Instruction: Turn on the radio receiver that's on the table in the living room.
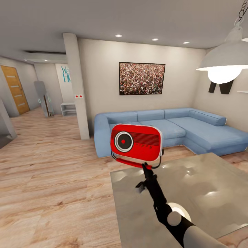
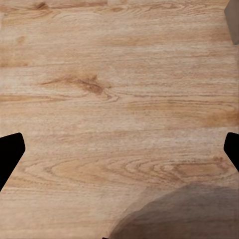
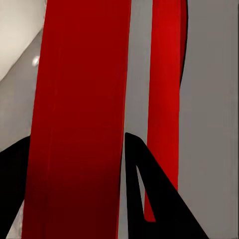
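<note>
Right gripper gripping radio receiver

Home living room: blue corner sofa, framed picture, pendant lamp.

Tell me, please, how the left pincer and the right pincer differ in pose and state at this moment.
The right pincer is raised above the table and shut on the radio receiver, holding it up by its lower edge; the left pincer holds nothing. The left pincer's fingertips stand wide apart over bare wood floor, while the right pincer's dark fingers press close against the radio receiver's red body. Both have black fingers.
</note>
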